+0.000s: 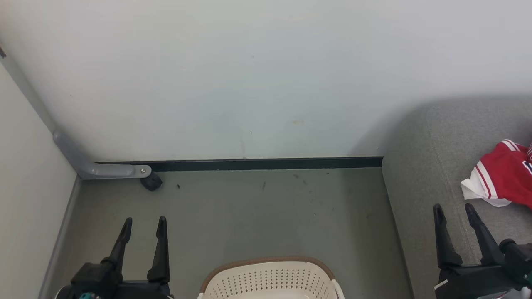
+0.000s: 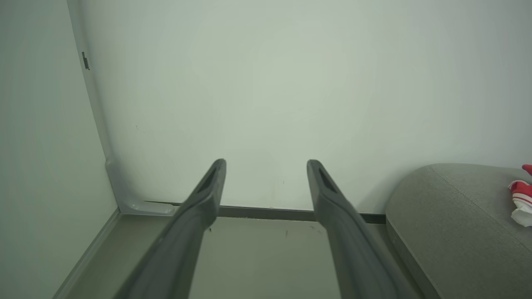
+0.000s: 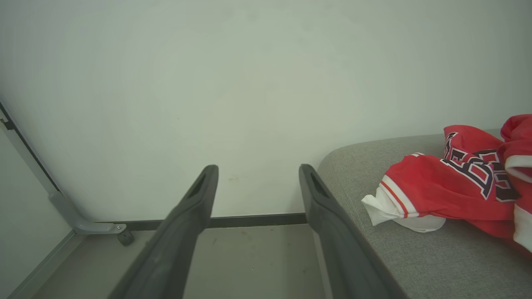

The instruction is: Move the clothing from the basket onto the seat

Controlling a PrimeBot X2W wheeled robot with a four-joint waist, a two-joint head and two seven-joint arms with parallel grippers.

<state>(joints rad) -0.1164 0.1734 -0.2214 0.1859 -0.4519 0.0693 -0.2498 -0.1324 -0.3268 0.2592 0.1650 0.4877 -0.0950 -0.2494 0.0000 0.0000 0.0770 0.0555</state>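
As the basket (image 1: 266, 277) stands apart, clothing (image 1: 508, 176) (crumpled) tops the seat (image 1: 424, 178).

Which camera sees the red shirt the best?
The right wrist view. There the red shirt lies big and close on the couch, letters showing. The head view catches part of it at its right edge; the left wrist view, just a tiny bit.
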